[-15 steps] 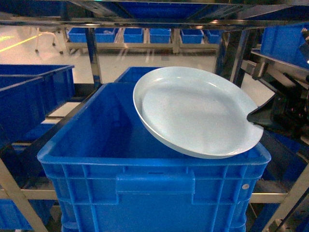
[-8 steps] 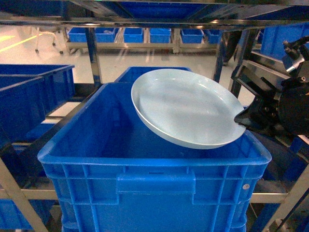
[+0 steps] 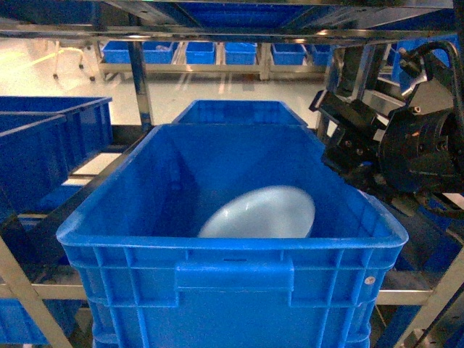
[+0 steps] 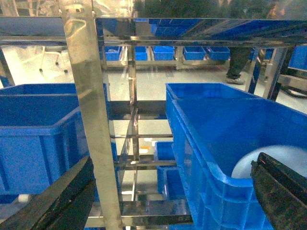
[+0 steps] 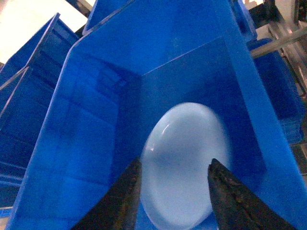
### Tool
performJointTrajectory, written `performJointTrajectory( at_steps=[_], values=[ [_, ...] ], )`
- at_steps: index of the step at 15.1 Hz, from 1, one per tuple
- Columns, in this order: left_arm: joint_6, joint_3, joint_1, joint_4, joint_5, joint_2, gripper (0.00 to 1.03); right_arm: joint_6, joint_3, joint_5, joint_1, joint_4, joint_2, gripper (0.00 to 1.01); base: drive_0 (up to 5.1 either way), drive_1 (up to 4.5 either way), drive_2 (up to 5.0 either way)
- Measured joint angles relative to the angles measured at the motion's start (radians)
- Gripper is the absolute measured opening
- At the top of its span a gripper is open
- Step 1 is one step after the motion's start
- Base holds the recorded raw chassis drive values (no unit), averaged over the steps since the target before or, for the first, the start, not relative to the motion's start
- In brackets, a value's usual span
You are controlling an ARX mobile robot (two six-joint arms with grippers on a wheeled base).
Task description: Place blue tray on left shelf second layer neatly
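Hovering my right gripper [image 5: 175, 199] wide over the blue tray [image 5: 187, 163]: light, stiff, slippery; pinch its six-o'clock rim.

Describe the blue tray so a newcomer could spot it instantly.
Start at the large dark-blue crate filling the middle of the head view on the steel rack. Look down inside it: the blue tray lies near the bottom. It is the only round, pale sky-blue, glossy thing; everything around it is dark blue and rectangular.
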Motion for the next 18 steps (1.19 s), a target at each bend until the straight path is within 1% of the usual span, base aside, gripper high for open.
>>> performJointTrajectory(
  at_steps=[1,2,3,4,5,6,7,8,9,10,11,12,13,14,15,16,17,18],
  values=[
    [0.000,0.000,0.000,0.000,0.000,0.000,0.98,-0.001,-0.006,-0.002,0.010,0.008,-0.007,0.51,0.0,0.00,0.0],
    [0.000,0.000,0.000,0.000,0.000,0.000,0.98,0.010,-0.089,-0.040,0.018,0.006,-0.100,0.77,0.0,0.00,0.0],
    [0.000,0.000,0.000,0.000,0.000,0.000,0.98,0.031,-0.238,-0.088,0.022,0.002,-0.289,0.99,0.0,0.00,0.0],
    [0.000,0.000,0.000,0.000,0.000,0.000,0.98,0.034,-0.280,-0.111,0.025,-0.018,-0.337,0.97,0.0,0.00,0.0],
    [0.000,0.000,0.000,0.000,0.000,0.000,0.98,0.029,-0.343,-0.130,0.024,-0.062,-0.412,0.98,0.0,0.00,0.0],
    [0.000,0.000,0.000,0.000,0.000,0.000,0.98,-0.003,-0.399,-0.154,0.008,-0.129,-0.514,0.98,0.0,0.00,0.0],
    [0.000,0.000,0.000,0.000,0.000,0.000,0.98,-0.048,-0.436,-0.152,-0.029,-0.206,-0.630,0.98,0.0,0.00,0.0],
    [0.000,0.000,0.000,0.000,0.000,0.000,0.98,-0.082,-0.456,-0.144,-0.051,-0.251,-0.708,0.98,0.0,0.00,0.0],
    [0.000,0.000,0.000,0.000,0.000,0.000,0.98,-0.134,-0.476,-0.116,-0.074,-0.313,-0.810,0.98,0.0,0.00,0.0],
    [0.000,0.000,0.000,0.000,0.000,0.000,0.98,-0.201,-0.495,-0.089,-0.110,-0.365,-0.932,0.98,0.0,0.00,0.0],
    [0.000,0.000,0.000,0.000,0.000,0.000,0.98,-0.286,-0.505,-0.061,-0.156,-0.429,-1.054,0.98,0.0,0.00,0.0],
    [0.000,0.000,0.000,0.000,0.000,0.000,0.98,-0.401,-0.509,-0.072,-0.254,-0.582,-1.236,0.98,0.0,0.00,0.0],
    [0.000,0.000,0.000,0.000,0.000,0.000,0.98,-0.478,-0.509,-0.149,-0.368,-0.739,-1.389,0.98,0.0,0.00,0.0],
    [0.000,0.000,0.000,0.000,0.000,0.000,0.98,-0.525,-0.499,-0.229,-0.477,-0.804,-1.426,0.98,0.0,0.00,0.0],
    [0.000,0.000,0.000,-0.001,-0.001,0.000,0.98,-0.659,-0.682,-0.158,-0.503,-0.436,-1.577,0.77,0.0,0.00,0.0],
    [0.000,0.000,0.001,0.000,0.000,0.000,0.98,-0.718,-0.758,0.014,-0.344,-0.310,-1.643,0.37,0.0,0.00,0.0],
    [0.000,0.000,0.001,0.000,0.000,0.000,0.98,-0.725,-0.790,0.016,-0.348,-0.307,-1.662,0.11,0.0,0.00,0.0],
    [0.000,0.000,0.001,0.000,0.000,0.000,0.98,-0.731,-0.800,0.016,-0.348,-0.299,-1.674,0.02,0.0,0.00,0.0]
  ],
)
